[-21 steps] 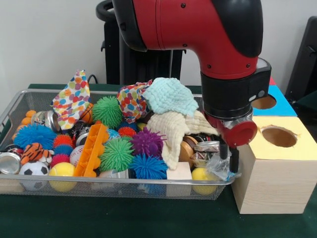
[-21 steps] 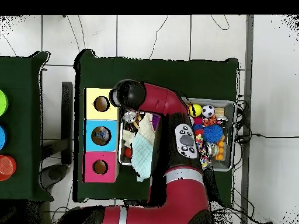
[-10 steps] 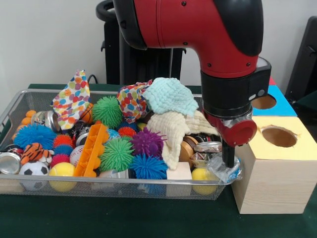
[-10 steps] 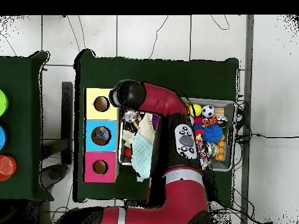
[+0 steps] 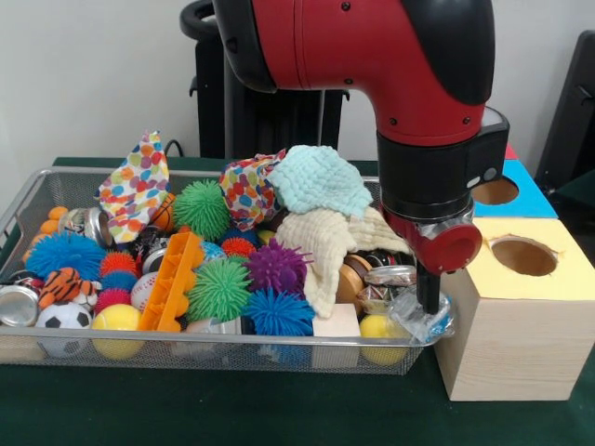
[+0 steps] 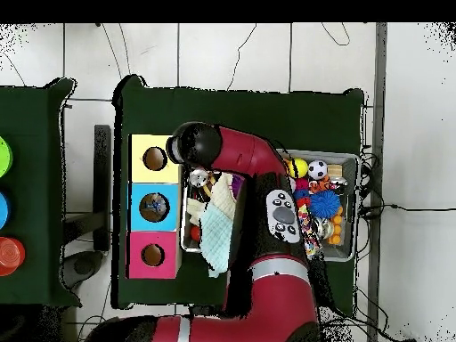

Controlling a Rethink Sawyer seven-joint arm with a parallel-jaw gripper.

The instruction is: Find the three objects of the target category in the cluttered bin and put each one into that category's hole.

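claw (image 5: 429,299) down on clear bag (image 5: 416,316), bin (image 5: 232,350) corner | grip state unclear | advice: lift straight, clear rim, then yellow box (image 5: 517,316)

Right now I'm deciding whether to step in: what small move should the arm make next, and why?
Probably lift straight up. The gripper sits low in the mesh bin at the crumpled clear plastic, beside the yellow-topped box; whether it has a grip cannot be seen.

In the front view the mesh bin (image 5: 28,200) lies left of the wooden box (image 5: 516,325), touching or nearly so. The gripper (image 5: 429,302) reaches into the bin's right end, among crumpled plastic (image 5: 418,321), with cloths (image 5: 321,200) heaped behind.
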